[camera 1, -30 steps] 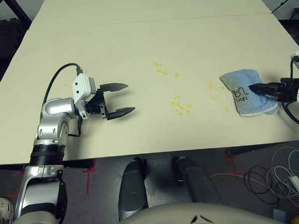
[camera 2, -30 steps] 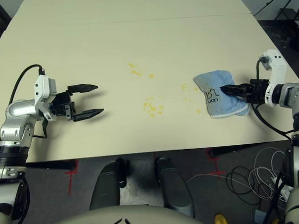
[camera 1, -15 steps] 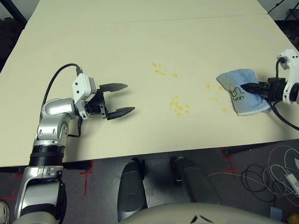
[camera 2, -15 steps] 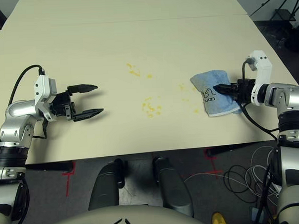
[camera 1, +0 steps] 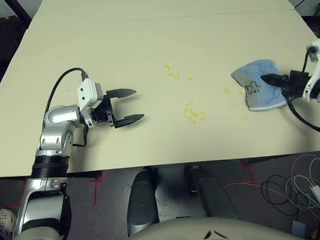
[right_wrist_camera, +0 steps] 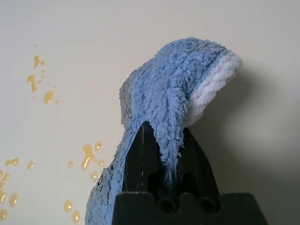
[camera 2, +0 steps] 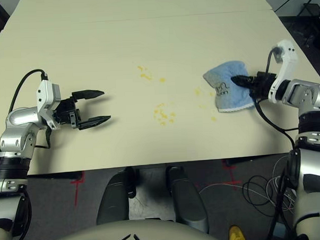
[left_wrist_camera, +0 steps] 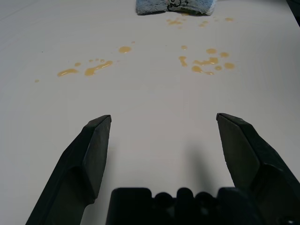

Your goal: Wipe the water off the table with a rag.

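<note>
**Rag pinched at the right edge, spill lying mid-bench**

On the left, the left tool (camera 1: 125,106) hangs just above the bench (camera 1: 146,51), its two black fingers spread wide apart with nothing between them, pointing across toward the spill. The silver forearm behind it carries a white block and a black cable looping up over it.

Moving right, the water (camera 1: 193,112) lies in several scattered clusters of yellow-orange droplets on the pale cream surface. One small group (camera 1: 172,73) sits farther from the robot, a denser patch lies nearer the front edge, and a few loose specks (camera 1: 226,90) trail toward the rag. All of them are well apart from the left tool.

Farther right, the light-blue terry rag (camera 1: 257,88) is bunched near the right side of the bench, its dark scribbles facing the spill. The nearest specks lie just beside its left edge. The right tool (camera 1: 271,79) has its fingers pressed together on a fold of the rag; in the right wrist view the cloth (right_wrist_camera: 173,117) drapes up and over the closed fingers, with its white hem at the far tip and droplets on the bench beside it.

A faint straight seam crosses the bench at the far side.
</note>
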`<state>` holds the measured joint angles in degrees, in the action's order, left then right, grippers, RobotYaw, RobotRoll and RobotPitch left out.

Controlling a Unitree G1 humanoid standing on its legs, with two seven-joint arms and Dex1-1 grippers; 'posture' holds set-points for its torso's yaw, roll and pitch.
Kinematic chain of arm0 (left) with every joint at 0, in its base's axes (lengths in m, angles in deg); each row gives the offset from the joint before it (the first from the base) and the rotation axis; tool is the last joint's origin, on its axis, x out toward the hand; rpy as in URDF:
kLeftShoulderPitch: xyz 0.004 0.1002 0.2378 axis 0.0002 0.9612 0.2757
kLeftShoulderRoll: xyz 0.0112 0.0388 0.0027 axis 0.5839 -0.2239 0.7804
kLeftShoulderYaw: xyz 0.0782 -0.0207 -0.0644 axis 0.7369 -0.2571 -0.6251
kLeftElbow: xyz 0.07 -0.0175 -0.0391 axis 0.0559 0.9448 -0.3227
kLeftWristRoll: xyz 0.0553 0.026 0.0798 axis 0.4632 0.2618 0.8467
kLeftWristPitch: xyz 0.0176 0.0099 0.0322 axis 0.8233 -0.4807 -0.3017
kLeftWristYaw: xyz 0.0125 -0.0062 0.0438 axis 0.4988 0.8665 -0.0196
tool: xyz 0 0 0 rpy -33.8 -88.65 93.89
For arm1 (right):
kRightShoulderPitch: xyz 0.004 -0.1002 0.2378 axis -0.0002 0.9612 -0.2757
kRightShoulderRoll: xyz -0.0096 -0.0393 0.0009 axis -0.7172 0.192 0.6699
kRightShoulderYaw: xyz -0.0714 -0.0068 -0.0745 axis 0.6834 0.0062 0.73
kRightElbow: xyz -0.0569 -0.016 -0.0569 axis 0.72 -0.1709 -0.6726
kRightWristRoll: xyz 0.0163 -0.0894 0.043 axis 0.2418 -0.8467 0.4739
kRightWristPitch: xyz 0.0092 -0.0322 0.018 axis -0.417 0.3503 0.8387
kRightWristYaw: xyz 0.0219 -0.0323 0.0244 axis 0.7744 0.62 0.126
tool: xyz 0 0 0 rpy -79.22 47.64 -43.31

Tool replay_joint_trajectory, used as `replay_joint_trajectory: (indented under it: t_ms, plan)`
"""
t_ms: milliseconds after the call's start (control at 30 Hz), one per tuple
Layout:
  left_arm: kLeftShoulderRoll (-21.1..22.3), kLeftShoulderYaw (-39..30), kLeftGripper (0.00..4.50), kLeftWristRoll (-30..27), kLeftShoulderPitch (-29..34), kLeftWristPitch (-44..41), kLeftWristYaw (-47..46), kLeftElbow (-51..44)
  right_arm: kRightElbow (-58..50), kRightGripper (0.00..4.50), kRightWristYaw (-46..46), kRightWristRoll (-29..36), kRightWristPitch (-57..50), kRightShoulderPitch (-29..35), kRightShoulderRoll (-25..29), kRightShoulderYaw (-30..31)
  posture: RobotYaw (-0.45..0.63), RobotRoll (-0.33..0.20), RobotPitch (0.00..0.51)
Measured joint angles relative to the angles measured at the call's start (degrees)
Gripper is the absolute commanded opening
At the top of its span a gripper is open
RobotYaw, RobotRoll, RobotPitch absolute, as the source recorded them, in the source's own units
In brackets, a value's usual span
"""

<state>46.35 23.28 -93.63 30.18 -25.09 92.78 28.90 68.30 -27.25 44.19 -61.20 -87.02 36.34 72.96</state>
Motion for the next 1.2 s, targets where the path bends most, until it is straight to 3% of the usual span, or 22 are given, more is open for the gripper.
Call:
replay_joint_trajectory:
  t_ms: [400,867,1200]
  plan:
    - [1.3,-0.1,4.5,0.1,0.0,0.6,-0.7,0.0,-10.3,0.09,-0.5,0.2,-3.5,3.5,-4.9,5.3,0.18,0.0,0.249]
    - [1.5,-0.1,4.5,0.1,0.4,1.1,-1.6,0.0,-30.2,0.09,5.5,8.2,-14.9,13.6,-5.0,10.9,0.17,0.0,0.245]
    - [1.5,-0.1,4.5,0.1,0.4,1.7,-1.6,0.1,-20.4,0.09,4.4,8.0,-10.3,10.5,-2.1,10.7,0.17,0.0,0.246]
